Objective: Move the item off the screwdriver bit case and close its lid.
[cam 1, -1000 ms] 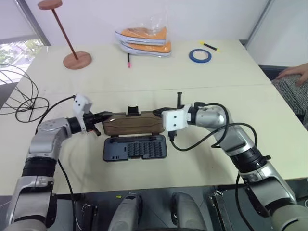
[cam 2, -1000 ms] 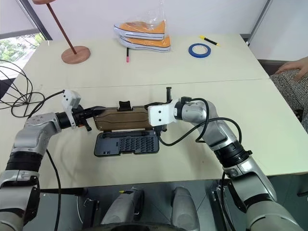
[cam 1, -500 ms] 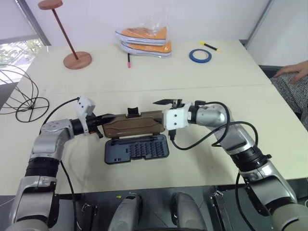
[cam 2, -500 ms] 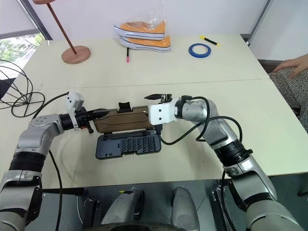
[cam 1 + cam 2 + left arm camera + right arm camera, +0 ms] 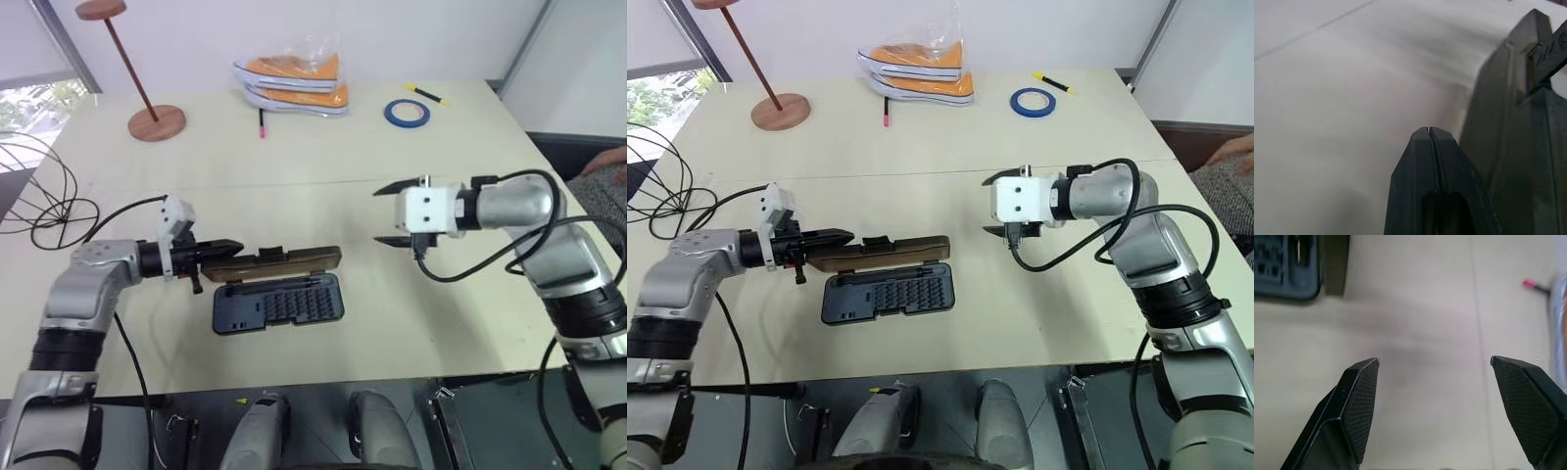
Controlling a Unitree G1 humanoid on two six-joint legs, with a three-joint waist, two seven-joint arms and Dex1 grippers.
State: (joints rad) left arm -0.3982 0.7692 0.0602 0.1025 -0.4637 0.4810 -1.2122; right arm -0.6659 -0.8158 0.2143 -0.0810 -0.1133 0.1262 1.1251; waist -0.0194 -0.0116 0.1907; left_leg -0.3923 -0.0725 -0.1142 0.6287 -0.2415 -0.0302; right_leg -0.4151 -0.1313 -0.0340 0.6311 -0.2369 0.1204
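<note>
Case (image 5: 278,303) lies long axis left-right; left end effector (image 5: 233,249) clenched at lid (image 5: 279,259), right end effector (image 5: 391,213) released

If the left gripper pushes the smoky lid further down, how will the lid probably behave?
The lid looks like a thin rigid panel hinged to the screwdriver bit case, so it should swing, not bend. The case seems light and may slide on the smooth table.

Lab-like test room: pale worktable (image 5: 323,147) with bagged shoes (image 5: 292,83), tape roll (image 5: 406,113), window (image 5: 34,98).
</note>
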